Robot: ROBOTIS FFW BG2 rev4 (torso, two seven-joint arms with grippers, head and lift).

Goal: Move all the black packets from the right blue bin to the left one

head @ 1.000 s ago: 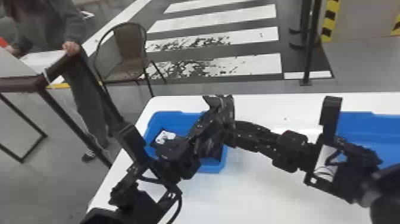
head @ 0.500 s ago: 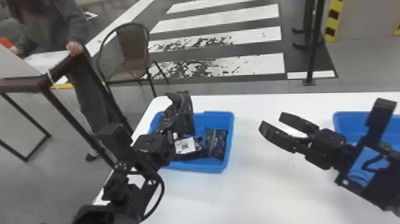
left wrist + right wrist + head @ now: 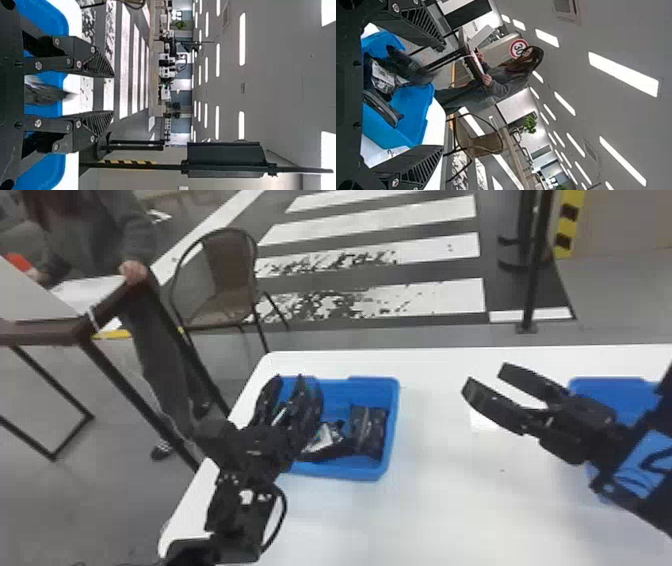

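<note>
Well — left end effector spread over left bin, right end effector spread too.

It's bright in here, the light pouring down from long white rectangular lamps set in rows along the grey ceiling. To both wrist views those lamps burn out to flat white. The smooth white desk throws a broad, pale glare up at the head view, and shadows on it are faint and soft-edged. The matte black left claw and right claw sink nearly to silhouette. In the left wrist view, a dark packet smears into pale streaks.
</note>
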